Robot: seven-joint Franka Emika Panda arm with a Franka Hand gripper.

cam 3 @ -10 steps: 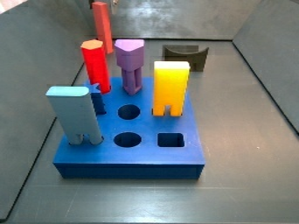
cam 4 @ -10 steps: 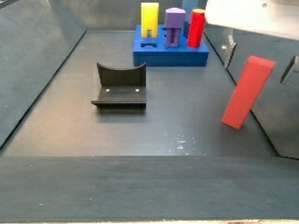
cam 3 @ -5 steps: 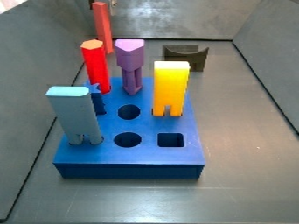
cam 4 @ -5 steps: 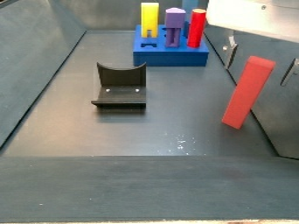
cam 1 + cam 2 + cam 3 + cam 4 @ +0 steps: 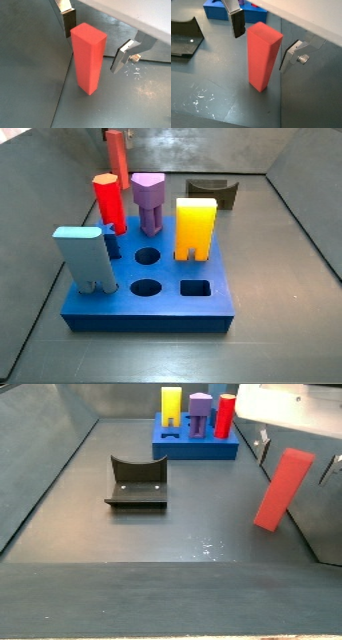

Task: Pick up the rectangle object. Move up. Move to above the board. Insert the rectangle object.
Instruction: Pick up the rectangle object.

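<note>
In a side view, a light blue block [image 5: 84,258] is seen at the left, standing in the board [image 5: 150,304]. The board is dark blue and sits in the lower middle of the frame. Next come a bright red peg [image 5: 107,203], a purple peg [image 5: 148,200] and a yellow block [image 5: 195,228], all standing in the board. Round holes and one square hole [image 5: 195,287] are seen open in its top. The rectangle object [image 5: 116,152] is seen at the upper left, behind the board, standing upright on the floor. The fixture [image 5: 211,192] is seen at the upper right, on the floor.

In a side view from another place, the fixture [image 5: 136,482] is at the middle left, the board [image 5: 195,446] at the top middle, and the rectangle object [image 5: 281,488] at the right, well apart from the board.

In both wrist views the gripper [image 5: 97,35] [image 5: 264,35] is placed around the top of the rectangle object [image 5: 88,57] [image 5: 261,55]. Its fingers [image 5: 67,18] [image 5: 236,22] are spread apart, one on each side. A small gap is seen on both sides, so the bar is not squeezed.
</note>
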